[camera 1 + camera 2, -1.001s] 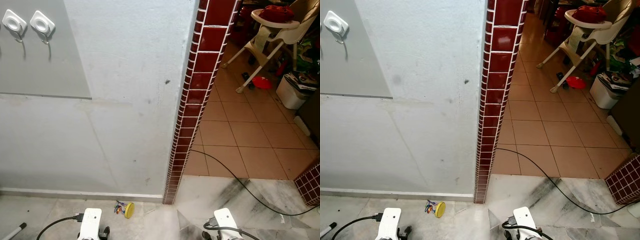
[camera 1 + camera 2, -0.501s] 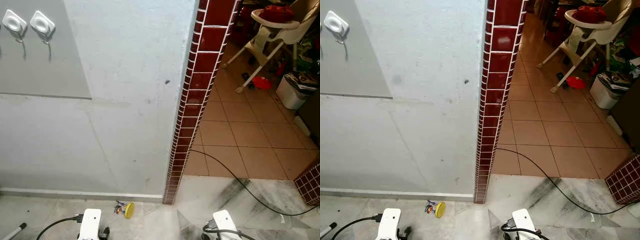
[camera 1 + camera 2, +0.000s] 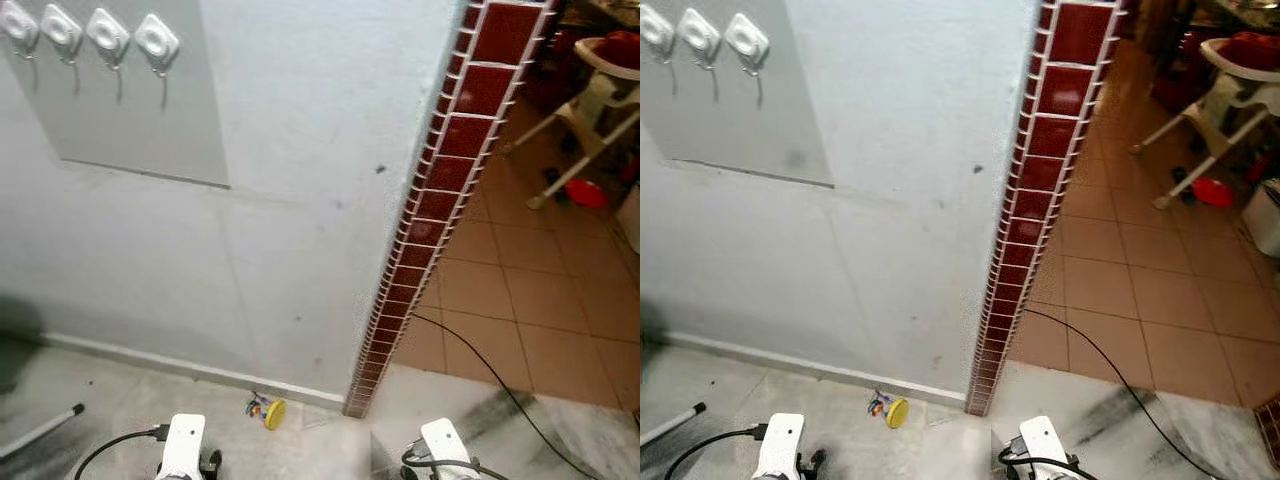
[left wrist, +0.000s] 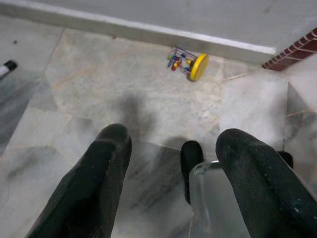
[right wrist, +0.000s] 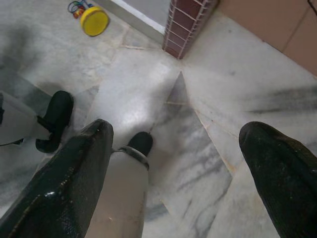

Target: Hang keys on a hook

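Left gripper (image 4: 168,163) released, empty — a colourful toy lies on the floor ahead, nearer it than the spread right gripper (image 5: 183,163).

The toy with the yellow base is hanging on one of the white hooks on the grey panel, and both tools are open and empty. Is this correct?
Not quite. The toy with the yellow base lies on the floor by the wall's base, near the brick pillar, as the left eye view shows. The white hooks on the grey panel are bare. The left tool and right tool are indeed open and empty.

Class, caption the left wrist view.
Open left pincer above marble floor; toy with yellow base lies by the wall.
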### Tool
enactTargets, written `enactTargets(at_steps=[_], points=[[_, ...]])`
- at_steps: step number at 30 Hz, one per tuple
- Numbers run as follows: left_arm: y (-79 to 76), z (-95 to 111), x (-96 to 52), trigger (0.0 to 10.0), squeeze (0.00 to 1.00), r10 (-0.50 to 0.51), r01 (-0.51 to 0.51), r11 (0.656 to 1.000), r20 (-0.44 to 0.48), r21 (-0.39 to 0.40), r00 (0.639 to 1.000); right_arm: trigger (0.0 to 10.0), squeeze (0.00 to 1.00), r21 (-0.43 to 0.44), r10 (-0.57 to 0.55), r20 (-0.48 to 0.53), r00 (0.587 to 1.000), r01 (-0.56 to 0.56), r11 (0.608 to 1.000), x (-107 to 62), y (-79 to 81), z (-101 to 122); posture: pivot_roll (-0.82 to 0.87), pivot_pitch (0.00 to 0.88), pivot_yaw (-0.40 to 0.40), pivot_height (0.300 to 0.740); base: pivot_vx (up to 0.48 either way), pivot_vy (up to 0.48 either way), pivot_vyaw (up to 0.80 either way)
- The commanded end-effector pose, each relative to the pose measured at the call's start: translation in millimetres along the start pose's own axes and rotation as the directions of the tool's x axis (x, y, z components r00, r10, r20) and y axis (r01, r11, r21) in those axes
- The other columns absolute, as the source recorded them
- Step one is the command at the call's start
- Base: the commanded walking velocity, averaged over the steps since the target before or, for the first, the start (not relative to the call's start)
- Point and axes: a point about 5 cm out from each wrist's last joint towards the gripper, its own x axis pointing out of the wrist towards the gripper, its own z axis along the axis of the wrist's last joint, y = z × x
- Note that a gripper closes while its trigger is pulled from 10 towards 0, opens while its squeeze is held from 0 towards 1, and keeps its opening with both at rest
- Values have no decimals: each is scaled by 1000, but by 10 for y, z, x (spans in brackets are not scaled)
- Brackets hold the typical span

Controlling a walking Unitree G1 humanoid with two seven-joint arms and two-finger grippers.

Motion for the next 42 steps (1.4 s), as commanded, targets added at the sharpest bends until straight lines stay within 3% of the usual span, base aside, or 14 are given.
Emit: enactTargets(at_steps=[1, 42], points=[[-8, -6, 1, 10000, 0, -11, 12, 1000, -9, 15, 1000, 10000, 0, -6, -13, -2, 1000, 13, 1000, -5, -32, -1, -93, 0, -6, 740, 0, 0, 800], [4, -6, -1, 10000, 0, -9, 8, 1000, -4, -15, 1000, 10000, 0, -20, -6, -9, 1000, 6, 1000, 4, -7, 8, -75, 0, -6, 740, 0, 0, 800]])
